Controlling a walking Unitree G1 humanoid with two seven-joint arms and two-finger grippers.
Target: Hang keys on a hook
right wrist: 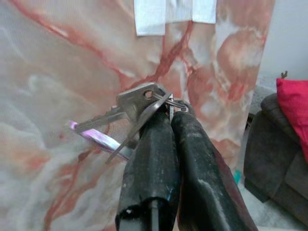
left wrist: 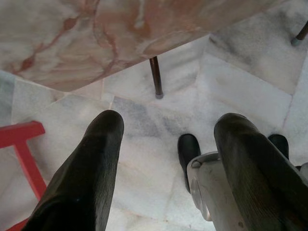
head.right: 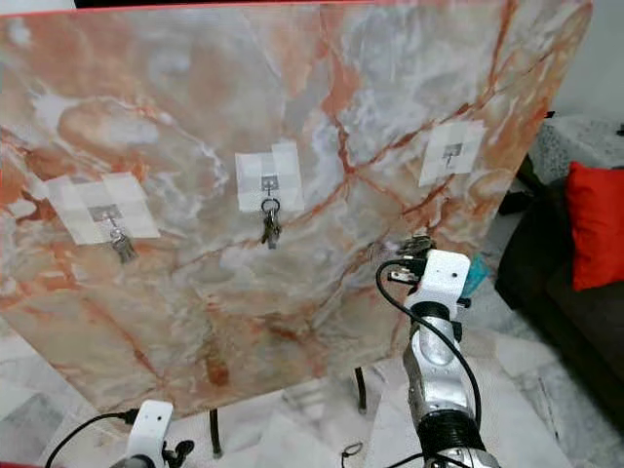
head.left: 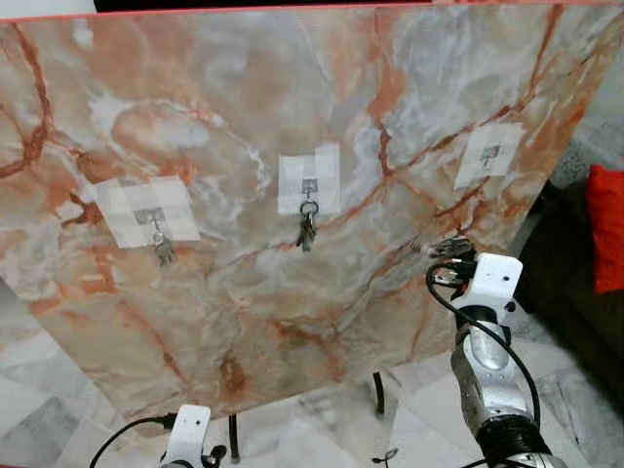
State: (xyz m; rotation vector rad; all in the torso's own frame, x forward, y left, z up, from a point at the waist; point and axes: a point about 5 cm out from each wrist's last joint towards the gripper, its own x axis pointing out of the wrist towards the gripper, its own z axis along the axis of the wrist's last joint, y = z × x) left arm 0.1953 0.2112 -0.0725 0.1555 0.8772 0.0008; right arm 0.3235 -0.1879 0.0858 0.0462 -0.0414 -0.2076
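- Keys (right wrist: 139,113) are sitting pinched in the right claw (right wrist: 168,115), low and right before the marble panel (head.left: 244,117), its fingers clenched on the ring.
- Left claw (left wrist: 166,144) is hanging low over the marble floor (left wrist: 144,125), fingers spread apart, gripping nothing.
- Left hook (head.left: 153,222) is already carrying a key bunch (head.left: 164,251) on its taped patch.
- Middle hook (head.left: 309,191) is carrying another bunch (head.left: 307,232).
- Right hook (head.left: 490,153) is standing bare, up and right of the raised right claw.
- Red cushion (head.left: 606,229) is resting on the dark sofa (head.right: 575,312) at far right.
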